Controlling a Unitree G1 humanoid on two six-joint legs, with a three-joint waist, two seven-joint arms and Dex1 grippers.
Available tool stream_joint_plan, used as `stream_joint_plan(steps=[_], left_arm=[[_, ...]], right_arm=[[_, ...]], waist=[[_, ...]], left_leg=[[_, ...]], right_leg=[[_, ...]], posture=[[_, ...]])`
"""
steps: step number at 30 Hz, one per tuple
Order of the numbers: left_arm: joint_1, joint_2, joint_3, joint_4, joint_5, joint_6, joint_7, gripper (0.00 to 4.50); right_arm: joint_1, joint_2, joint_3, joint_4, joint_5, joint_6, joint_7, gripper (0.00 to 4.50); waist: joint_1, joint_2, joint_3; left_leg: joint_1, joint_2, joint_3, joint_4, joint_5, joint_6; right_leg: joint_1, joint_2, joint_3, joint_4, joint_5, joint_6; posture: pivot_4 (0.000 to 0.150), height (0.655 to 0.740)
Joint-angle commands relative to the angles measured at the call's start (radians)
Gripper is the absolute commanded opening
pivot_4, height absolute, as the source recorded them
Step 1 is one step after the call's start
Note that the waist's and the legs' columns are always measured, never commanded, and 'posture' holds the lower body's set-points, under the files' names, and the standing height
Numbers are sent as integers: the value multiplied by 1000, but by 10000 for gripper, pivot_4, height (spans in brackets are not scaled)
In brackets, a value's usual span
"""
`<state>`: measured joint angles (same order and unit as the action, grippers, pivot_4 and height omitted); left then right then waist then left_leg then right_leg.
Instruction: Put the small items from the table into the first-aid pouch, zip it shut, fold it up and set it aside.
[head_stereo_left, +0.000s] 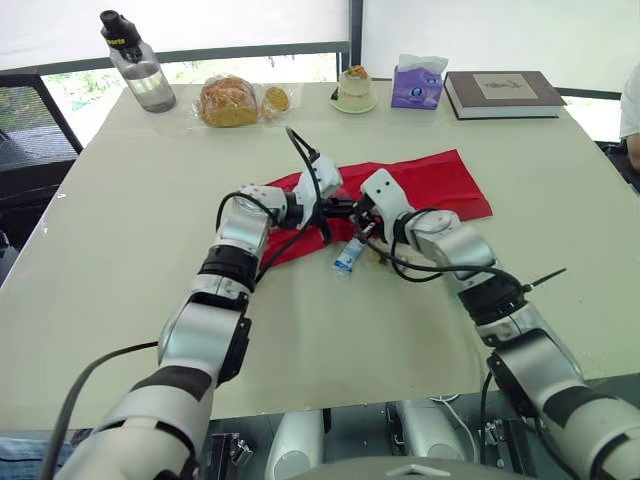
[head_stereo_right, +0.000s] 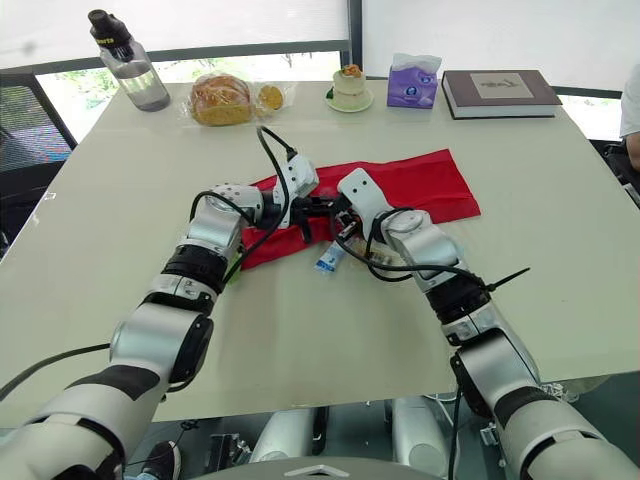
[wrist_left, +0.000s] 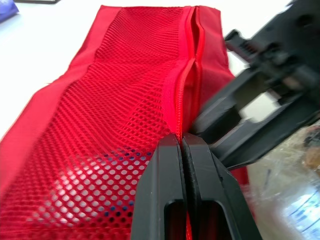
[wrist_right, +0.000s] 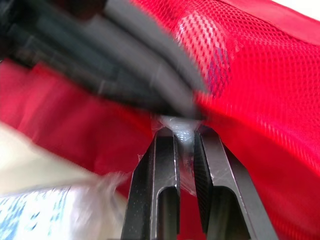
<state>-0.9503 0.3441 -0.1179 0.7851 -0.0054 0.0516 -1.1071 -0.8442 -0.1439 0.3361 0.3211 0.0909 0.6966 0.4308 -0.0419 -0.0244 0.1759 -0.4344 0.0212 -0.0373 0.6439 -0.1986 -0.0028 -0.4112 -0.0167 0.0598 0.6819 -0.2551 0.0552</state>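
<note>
A red first-aid pouch (head_stereo_left: 430, 185) lies flat at the table's middle, mesh side up, with its zipper (wrist_left: 187, 75) partly open. My left gripper (wrist_left: 181, 141) is shut on the pouch's zipper edge about midway along. Right beside it, my right gripper (wrist_right: 183, 131) is shut on a strip of clear plastic (wrist_right: 184, 140) at the pouch's edge. It seems to belong to the blue-and-white packet (head_stereo_left: 347, 257) lying on the table just in front of the pouch. Both grippers (head_stereo_left: 345, 212) meet about midway along the pouch's near edge, almost touching.
Along the far edge stand a water bottle (head_stereo_left: 140, 65), bagged bread (head_stereo_left: 230, 100), a small cake on a plate (head_stereo_left: 354, 88), a purple tissue box (head_stereo_left: 418, 85) and a book (head_stereo_left: 503, 92). A person's arm (head_stereo_left: 632, 110) shows at the right edge.
</note>
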Motion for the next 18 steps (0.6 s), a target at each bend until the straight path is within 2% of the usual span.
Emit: stream_joint_plan(steps=[1,8,13,18], left_arm=[[-5,-19,0,-70,-30,15,-5,0],[7,-24,-4,-90,-33,39,-4,0],[11,-23,-6,-95,-36,47,-5,0],[3,-6,6,-69,-34,39,8,0]], right_arm=[[-49,31,-26,44,-25,-105,-8,203],[-93,67,-76,179,-53,-247,-35,203],[-93,77,-91,212,-59,-291,-18,203],[-56,60,-89,164,-65,-280,25,21922]], waist=[[0,0,0],[0,0,0],[-1,0,0],[-1,0,0]], left_leg=[[0,0,0,0,0,0],[0,0,0,0,0,0],[0,0,0,0,0,0],[0,0,0,0,0,0]], right_leg=[[0,0,0,0,0,0],[0,0,0,0,0,0],[0,0,0,0,0,0],[0,0,0,0,0,0]], posture=[[1500,7400],[1500,7400],[1500,7400],[1500,7400]])
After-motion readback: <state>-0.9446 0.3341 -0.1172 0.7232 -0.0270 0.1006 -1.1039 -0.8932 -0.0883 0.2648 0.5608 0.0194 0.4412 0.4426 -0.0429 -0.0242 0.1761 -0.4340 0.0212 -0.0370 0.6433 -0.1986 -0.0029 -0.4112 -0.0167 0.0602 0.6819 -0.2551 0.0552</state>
